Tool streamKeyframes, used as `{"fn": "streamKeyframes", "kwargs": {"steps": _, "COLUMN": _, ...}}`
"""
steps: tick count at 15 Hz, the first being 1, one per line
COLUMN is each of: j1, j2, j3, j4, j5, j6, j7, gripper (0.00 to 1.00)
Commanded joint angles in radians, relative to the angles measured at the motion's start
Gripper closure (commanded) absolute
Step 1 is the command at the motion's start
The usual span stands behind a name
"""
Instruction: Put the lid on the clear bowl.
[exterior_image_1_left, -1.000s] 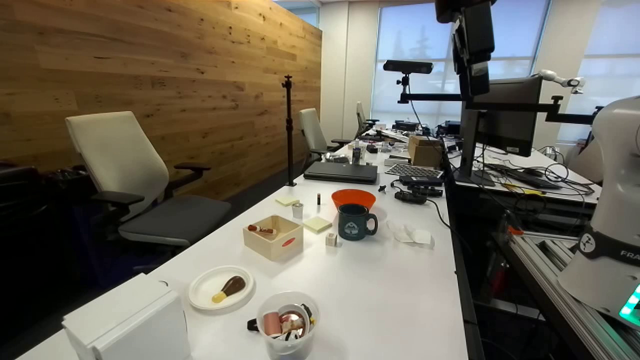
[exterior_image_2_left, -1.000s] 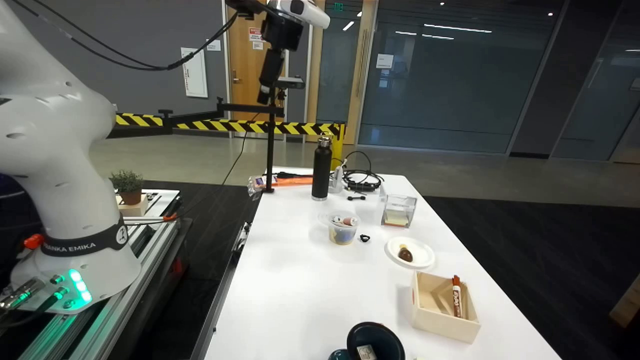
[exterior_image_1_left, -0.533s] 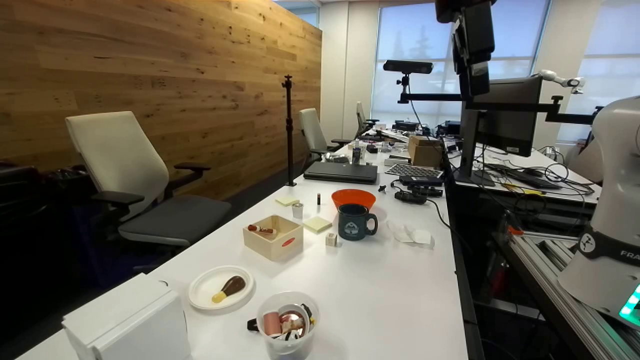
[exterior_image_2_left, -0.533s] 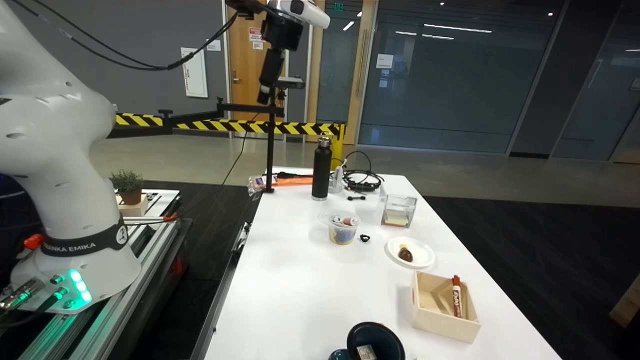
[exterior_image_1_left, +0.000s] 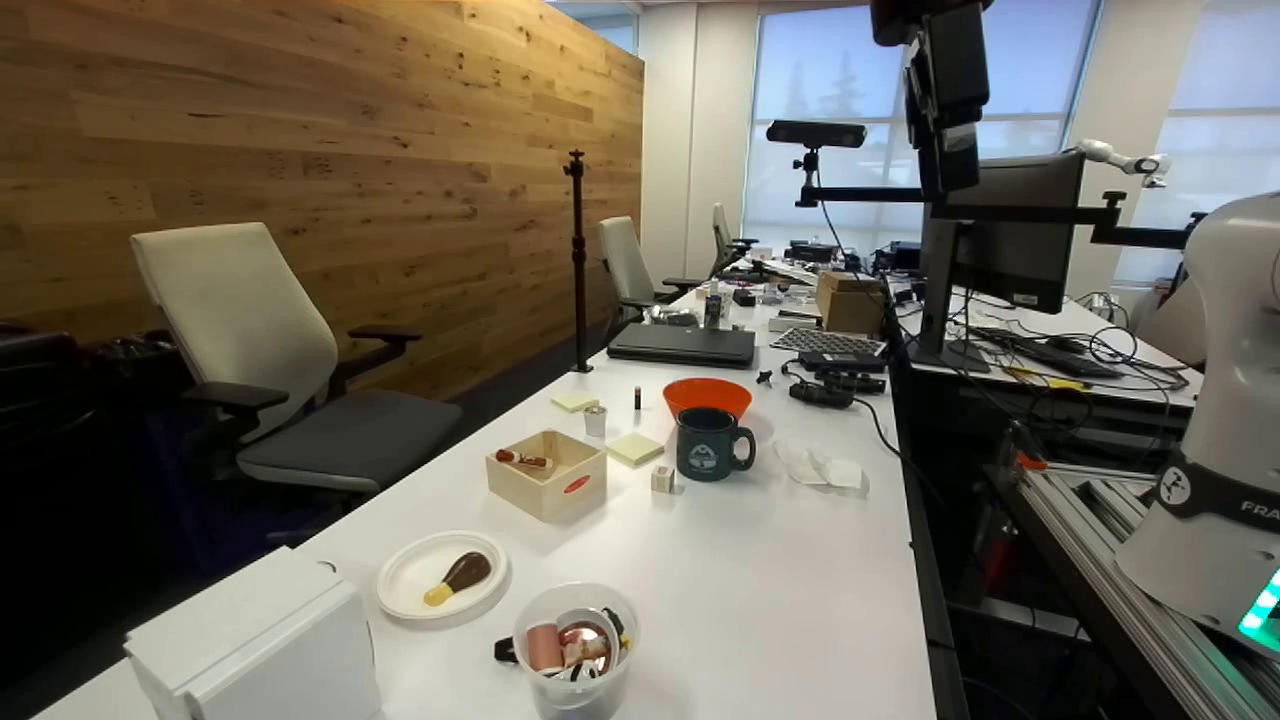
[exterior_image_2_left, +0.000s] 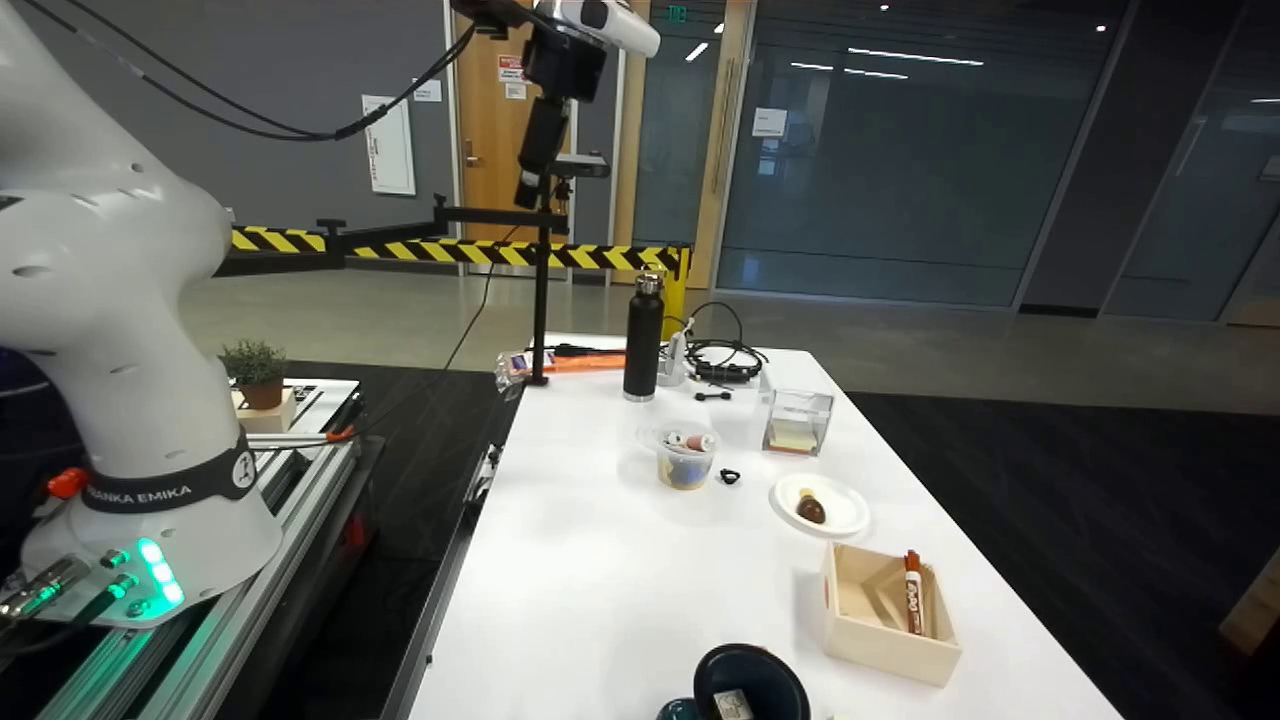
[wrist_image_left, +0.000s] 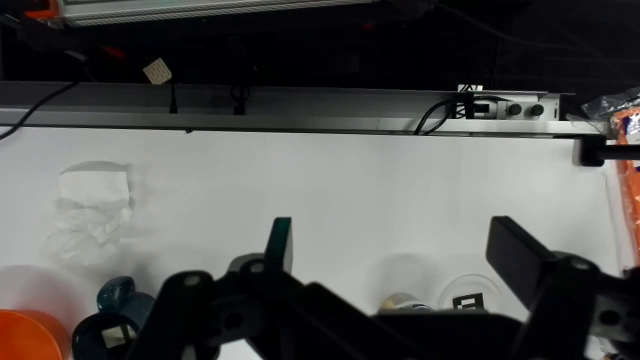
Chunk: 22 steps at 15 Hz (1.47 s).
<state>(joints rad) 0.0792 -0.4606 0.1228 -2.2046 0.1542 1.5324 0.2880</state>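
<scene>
The clear bowl (exterior_image_1_left: 580, 690) stands on the white table with reddish and dark bits inside, and it also shows in an exterior view (exterior_image_2_left: 685, 468). In the wrist view only its edge (wrist_image_left: 397, 301) shows above my gripper's body. The lid (wrist_image_left: 467, 286) lies flat on the table beside the bowl, with its black-and-white mark partly hidden by my gripper. A faint pale rim of the lid (exterior_image_2_left: 648, 436) shows behind the bowl in an exterior view. My gripper (wrist_image_left: 390, 222) is open and empty, high above the table in both exterior views (exterior_image_1_left: 955, 160) (exterior_image_2_left: 535, 150).
A white plate (exterior_image_1_left: 395, 585) with brown food and a wooden box (exterior_image_1_left: 545, 490) with a marker stand near the bowl. A dark mug (exterior_image_1_left: 705, 445), an orange bowl (exterior_image_1_left: 707, 393), a black bottle (exterior_image_2_left: 643, 340) and a clear note holder (exterior_image_2_left: 798, 420) also stand on the table.
</scene>
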Motion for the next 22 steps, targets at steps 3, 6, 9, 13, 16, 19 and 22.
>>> {"fn": "streamKeyframes", "kwargs": {"steps": 3, "j1": -0.010, "j2": 0.000, "j3": 0.008, "j4": 0.002, "j5": 0.003, "j6": -0.003, "j7": -0.003, "gripper": 0.00}}
{"fn": "streamKeyframes", "kwargs": {"steps": 6, "j1": -0.010, "j2": 0.000, "j3": 0.008, "j4": 0.002, "j5": 0.003, "j6": -0.003, "j7": -0.003, "gripper": 0.00}}
{"fn": "streamKeyframes", "kwargs": {"steps": 9, "j1": -0.010, "j2": 0.013, "j3": 0.010, "j4": 0.021, "j5": -0.002, "j6": 0.049, "j7": -0.011, "gripper": 0.00}}
{"fn": "streamKeyframes", "kwargs": {"steps": 13, "j1": 0.002, "j2": 0.065, "j3": 0.022, "j4": 0.078, "j5": -0.033, "j6": 0.170, "j7": -0.069, "gripper": 0.00}}
{"fn": "streamKeyframes", "kwargs": {"steps": 16, "j1": 0.019, "j2": 0.122, "j3": 0.039, "j4": 0.111, "j5": -0.059, "j6": 0.244, "j7": -0.142, "gripper": 0.00}}
{"fn": "streamKeyframes", "kwargs": {"steps": 19, "j1": 0.041, "j2": 0.189, "j3": 0.061, "j4": 0.141, "j5": -0.110, "j6": 0.290, "j7": -0.225, "gripper": 0.00}}
{"fn": "streamKeyframes", "kwargs": {"steps": 22, "j1": 0.069, "j2": 0.253, "j3": 0.080, "j4": 0.165, "j5": -0.164, "j6": 0.315, "j7": -0.308, "gripper": 0.00}}
